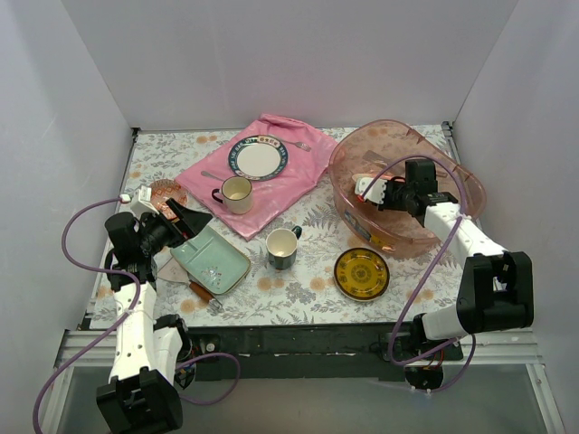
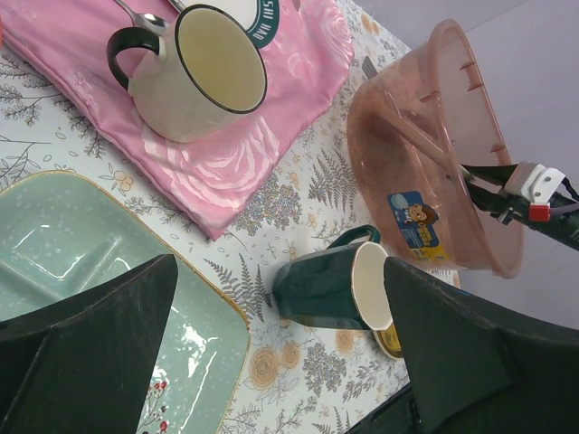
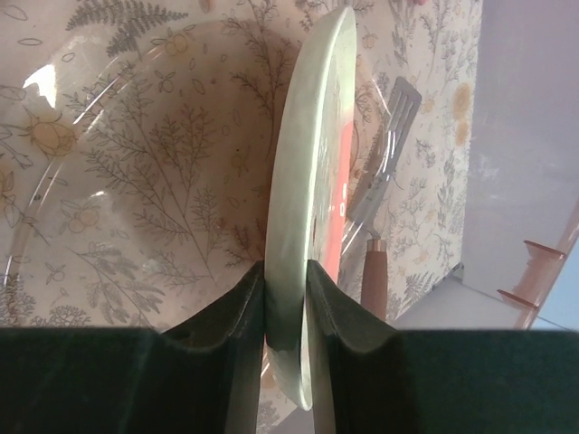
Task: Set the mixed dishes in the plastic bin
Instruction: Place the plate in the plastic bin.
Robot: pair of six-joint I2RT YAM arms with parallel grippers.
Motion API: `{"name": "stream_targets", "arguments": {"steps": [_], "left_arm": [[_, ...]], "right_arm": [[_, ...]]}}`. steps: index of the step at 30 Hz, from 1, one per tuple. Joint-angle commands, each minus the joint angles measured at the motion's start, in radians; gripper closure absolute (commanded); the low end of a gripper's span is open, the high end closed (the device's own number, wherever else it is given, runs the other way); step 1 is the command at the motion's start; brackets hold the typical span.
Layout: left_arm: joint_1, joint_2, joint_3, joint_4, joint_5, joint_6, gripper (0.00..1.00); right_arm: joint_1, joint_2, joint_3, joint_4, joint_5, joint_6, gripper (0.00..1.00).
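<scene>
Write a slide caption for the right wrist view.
Right gripper pinches a pale plate edge-on over the translucent pink bin, a spatula beyond.

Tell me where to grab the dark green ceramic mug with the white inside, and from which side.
Pinch the rim wall of the dark green ceramic mug from straight above, one finger inside, one outside. It stands upright with its mouth open upward. Its handle points toward the far right, so take the near-left part of the rim.

Plate (image 3: 303, 181) stands edge-on, its face unreadable; spatula (image 3: 398, 104) at its three o'clock sits partly hidden behind it.
</scene>
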Motion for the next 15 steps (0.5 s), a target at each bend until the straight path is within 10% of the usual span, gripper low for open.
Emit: {"name": "stream_targets", "arguments": {"steps": [1, 15], "left_arm": [[-0.001, -0.012, -0.007, 0.021, 0.014, 0.003, 0.02], [-0.003, -0.012, -0.01, 0.021, 0.016, 0.003, 0.02]], "right_arm": [[-0.005, -0.02, -0.014, 0.074, -0.031, -0.018, 0.68], [0.0, 0.019, -0.04, 0.088, -0.075, 0.05, 0.51]]}}
